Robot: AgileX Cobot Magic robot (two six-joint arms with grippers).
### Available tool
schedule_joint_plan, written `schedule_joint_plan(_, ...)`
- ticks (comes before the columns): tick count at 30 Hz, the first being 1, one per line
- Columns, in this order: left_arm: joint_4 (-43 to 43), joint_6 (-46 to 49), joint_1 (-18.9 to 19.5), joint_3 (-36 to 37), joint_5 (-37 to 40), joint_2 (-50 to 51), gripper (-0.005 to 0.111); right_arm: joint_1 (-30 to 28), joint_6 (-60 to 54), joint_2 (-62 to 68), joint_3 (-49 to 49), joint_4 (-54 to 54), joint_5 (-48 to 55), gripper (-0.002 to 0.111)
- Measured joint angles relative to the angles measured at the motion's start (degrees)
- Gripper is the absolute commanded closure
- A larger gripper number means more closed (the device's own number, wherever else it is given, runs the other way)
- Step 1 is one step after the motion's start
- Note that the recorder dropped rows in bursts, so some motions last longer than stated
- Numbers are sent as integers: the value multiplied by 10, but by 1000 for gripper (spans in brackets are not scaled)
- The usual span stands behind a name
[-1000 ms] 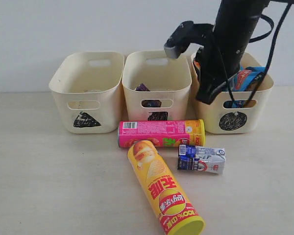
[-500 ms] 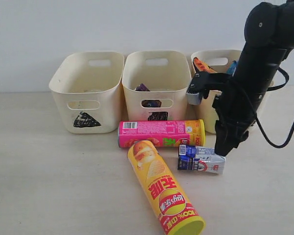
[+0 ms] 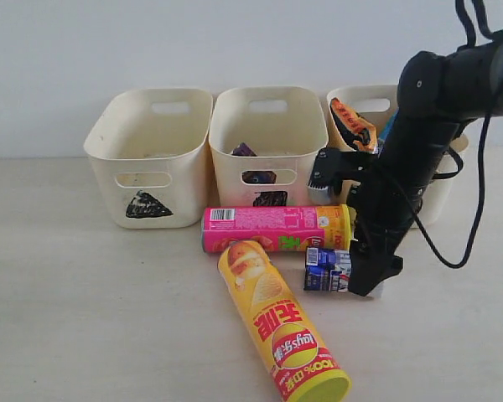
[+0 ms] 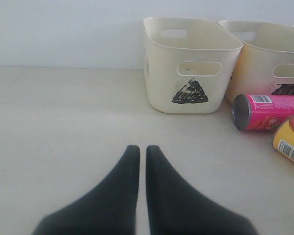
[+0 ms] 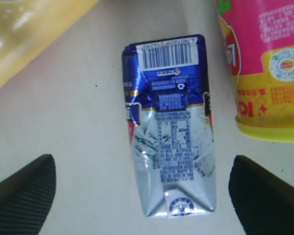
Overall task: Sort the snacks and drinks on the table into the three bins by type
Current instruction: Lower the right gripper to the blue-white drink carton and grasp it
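The left gripper (image 4: pixel 142 147) hovers low over the bare table (image 3: pixel 67 293), its two dark fingers pressed almost together with only a thin slit between them, holding nothing; it does not show in the exterior view. At the upper left of that view stands the triangle bin (image 3: pixel 109 126), and nothing can be made out inside it. Just right of it, at upper centre, is the square bin (image 3: pixel 306 159), with a purple box (image 3: pixel 244 151) showing above its front wall and more dark shapes behind its handle slot. In front of these two bins, at mid-frame, the pink tube (image 3: pixel 272 228) lies on its side, parallel to the row of bins, its yellow end to the right. The yellow tube (image 3: pixel 277 318) lies slantwise from just below the pink one down to the lower centre-right, yellow lid nearest the bottom edge. Right of its upper end, a blue-and-silver carton (image 3: pixel 327 268) lies flat just below the pink tube's yellow end. The right gripper (image 3: pixel 370 280) hangs right over the carton, jaws spread wide to either side of it and touching nothing. Behind the arm, at upper right, the circle bin (image 3: pixel 365 96) holds an orange packet (image 3: pixel 353 124) sticking up above its rim.
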Motion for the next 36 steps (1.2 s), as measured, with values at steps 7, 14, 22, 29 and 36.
schedule_joint_plan(7,0,0,0,0,0,0,103,0,-14,29,2,-9,-37,23)
schedule_joint_plan(14,0,0,0,0,0,0,103,0,-15,53,2,-15,-62,24)
schedule_joint_plan(22,0,0,0,0,0,0,103,0,-15,74,2,-36,-82,77)
schedule_joint_plan(29,0,0,0,0,0,0,103,0,-13,74,2,-83,-52,108)
schedule_joint_plan(36,0,0,0,0,0,0,103,0,5,61,3,-101,1,108)
